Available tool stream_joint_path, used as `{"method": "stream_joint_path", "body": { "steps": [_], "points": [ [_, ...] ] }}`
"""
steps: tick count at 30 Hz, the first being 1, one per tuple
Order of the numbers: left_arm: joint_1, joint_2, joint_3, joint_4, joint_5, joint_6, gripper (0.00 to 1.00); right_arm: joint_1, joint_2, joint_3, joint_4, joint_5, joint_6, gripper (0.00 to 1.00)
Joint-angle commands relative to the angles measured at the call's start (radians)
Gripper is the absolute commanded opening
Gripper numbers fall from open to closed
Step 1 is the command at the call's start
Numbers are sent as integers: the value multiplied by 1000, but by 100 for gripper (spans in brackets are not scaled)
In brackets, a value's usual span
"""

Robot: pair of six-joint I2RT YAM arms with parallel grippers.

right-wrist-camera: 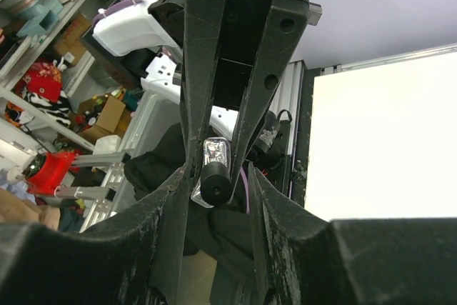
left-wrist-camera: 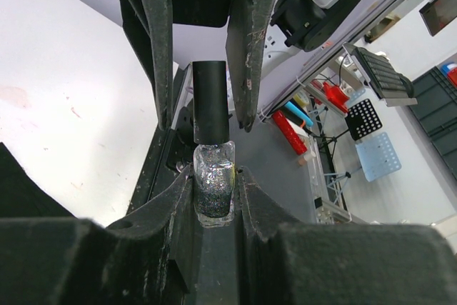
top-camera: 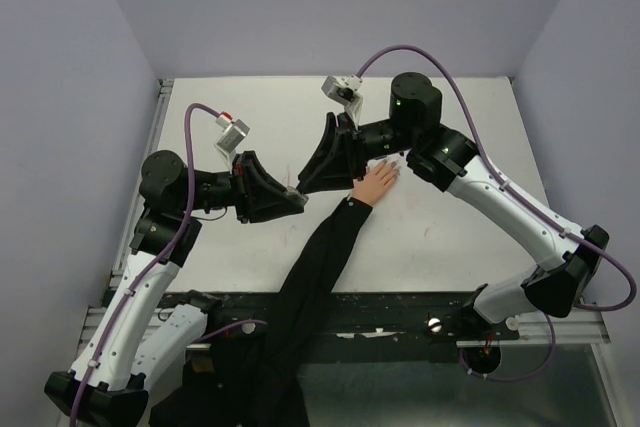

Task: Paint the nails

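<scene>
2 grippers meet at the bottle [left-wrist-camera: 213, 201]. The left gripper [left-wrist-camera: 214, 176] pinches its glass body. The right gripper [right-wrist-camera: 218, 173] has its jaws spread astride the black cap [left-wrist-camera: 211, 101], not visibly gripping. Step: uncapping. The nails [top-camera: 396, 163] lie on the table, near the bottle's right. Next: close squarely on cap, twist.

The top camera is looking down from high up over the near edge of the flat white table [top-camera: 270, 112], showing all of it. The left wrist camera is looking along the left gripper [left-wrist-camera: 213, 194], very close to a small sparkly glass bottle with a black cap [left-wrist-camera: 213, 169]. The right wrist camera is looking along the right gripper [right-wrist-camera: 218, 176] from the other side, so both are facing each other and sharing that bottle.
</scene>
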Motion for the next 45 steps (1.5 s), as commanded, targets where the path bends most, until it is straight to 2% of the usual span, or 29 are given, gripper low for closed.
{"method": "stream_joint_path", "body": {
  "steps": [1,4,6,8,14,17,20,23,27,30,32,41,45],
  "points": [
    [7,-8,-8,22,4,-5,0,4,-37,-30,114,31,62,47],
    [5,-11,-6,17,4,1,0,2,-43,-45,166,25,97,46],
    [8,-11,-6,14,2,5,0,2,-40,-48,177,17,106,42],
    [8,-14,-6,12,1,6,0,2,-34,-45,174,11,111,36],
    [13,-19,0,11,-14,11,0,4,-26,-45,130,-1,103,34],
    [16,-18,2,12,-21,12,0,4,-31,-51,117,0,96,30],
    [18,-13,2,11,-22,14,0,4,-32,-48,101,2,88,20],
    [19,-13,0,3,-33,29,0,4,-31,-46,88,17,82,2],
    [21,-13,29,-108,-88,131,0,5,-20,-25,52,66,85,1],
    [21,-14,84,-295,-210,309,0,4,6,4,-14,143,92,1],
    [19,-25,103,-365,-330,394,0,4,27,19,-53,193,106,1],
    [-11,-45,114,-452,-721,638,0,4,135,12,-74,319,255,1],
    [-144,-28,123,-474,-1012,768,0,5,196,-8,-52,359,351,1]
  ]
}}
